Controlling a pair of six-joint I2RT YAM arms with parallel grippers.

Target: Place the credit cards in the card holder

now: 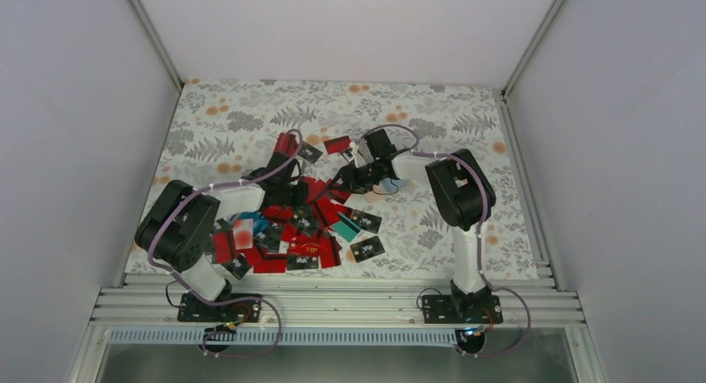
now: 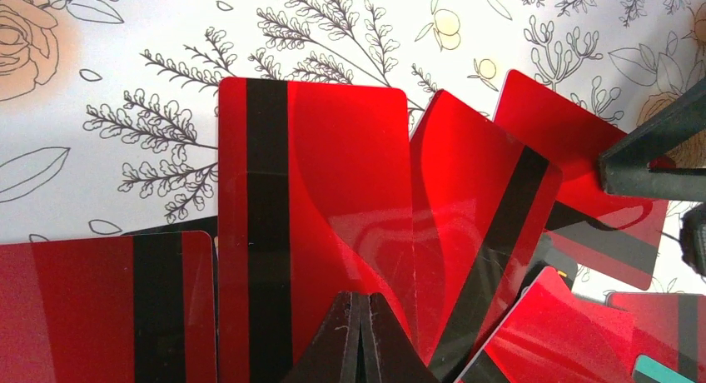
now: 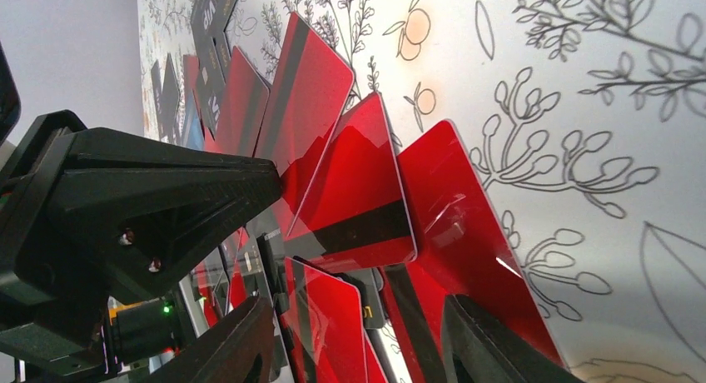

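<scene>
Floral worktop, red credit cards heaped at centre. Left gripper jaws clenched on the pile, seemingly picking one; right gripper jaws released. Next: lift it toward the apparent pale card holder, centre right.

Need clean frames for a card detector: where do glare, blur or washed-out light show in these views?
Left wrist: sharp, but pale reflections streak the glossy red cards. Right wrist: the tablecloth is washed out, and the left gripper looms dark in the foreground. Top external: evenly lit, but the card pile is small.
</scene>
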